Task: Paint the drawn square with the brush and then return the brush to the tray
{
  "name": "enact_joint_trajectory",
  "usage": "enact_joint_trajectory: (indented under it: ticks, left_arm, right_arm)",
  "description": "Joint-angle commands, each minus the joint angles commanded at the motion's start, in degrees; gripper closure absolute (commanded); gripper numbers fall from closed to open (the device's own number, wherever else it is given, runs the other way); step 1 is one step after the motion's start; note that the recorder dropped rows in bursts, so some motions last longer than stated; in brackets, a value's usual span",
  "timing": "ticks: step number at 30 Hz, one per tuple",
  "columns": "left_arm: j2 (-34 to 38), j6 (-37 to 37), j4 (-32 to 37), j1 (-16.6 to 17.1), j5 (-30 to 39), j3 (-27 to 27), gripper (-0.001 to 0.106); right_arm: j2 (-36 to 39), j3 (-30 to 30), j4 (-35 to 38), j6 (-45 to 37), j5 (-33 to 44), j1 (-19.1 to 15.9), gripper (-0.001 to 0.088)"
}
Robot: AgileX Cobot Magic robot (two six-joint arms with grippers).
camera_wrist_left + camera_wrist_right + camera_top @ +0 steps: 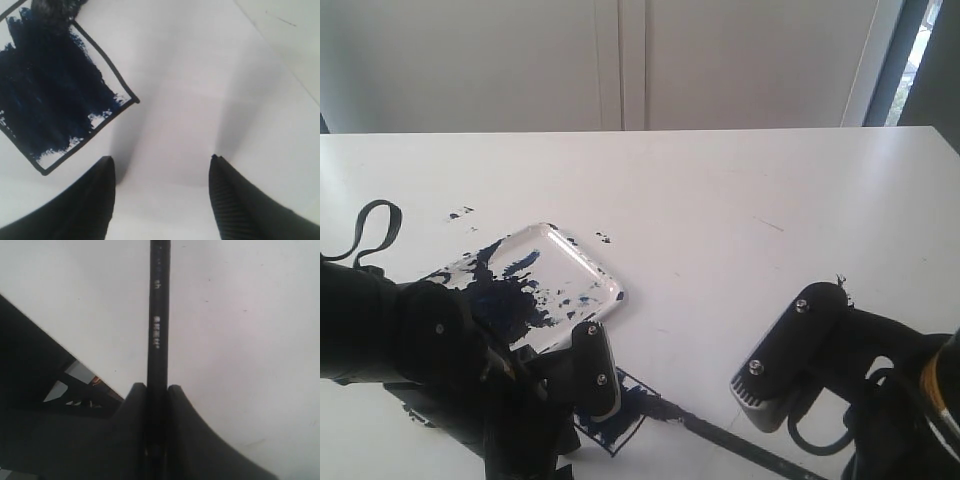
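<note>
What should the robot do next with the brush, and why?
Probably another short stroke. The right gripper is shut on the brush, whose tip reaches the drawn square. White gaps show along the square's edges beside the blue paint, so it looks unfinished. The tray can wait.

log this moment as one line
right pincer: shut on thin black-handled paintbrush | left pincer: open, empty | hand-drawn black-outlined square: mostly filled dark blue | clear paint-smeared plastic tray: no brush

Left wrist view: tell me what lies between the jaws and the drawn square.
Nothing: in the left wrist view only bare white table separates the left gripper from the drawn square.
</note>
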Motion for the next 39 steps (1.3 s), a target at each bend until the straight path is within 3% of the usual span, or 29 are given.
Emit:
enact_joint_trajectory:
  ticks: [6,12,29,39]
  left_arm:
    - [0.00,0.00,0.00,0.00,-0.12,0.00,0.045]
    - [0.00,0.00,0.00,0.00,-0.12,0.00,0.045]
    - [0.00,0.00,0.00,0.00,0.19,0.00,0.045]
    - [0.00,0.11,0.00,0.00,-0.01,0.00,0.045]
  right_arm:
    - [0.00,0.00,5.84,-4.59,0.00,0.00,0.0868]
    - [0.00,0.00,5.94,-4.49,0.00,0.00,0.0868]
    - [1.32,0.00,-4.00,1.26,0.00,0.00,0.0868]
    - [1.32,0.00,6.47,-5.23,0.00,0.00,0.0868]
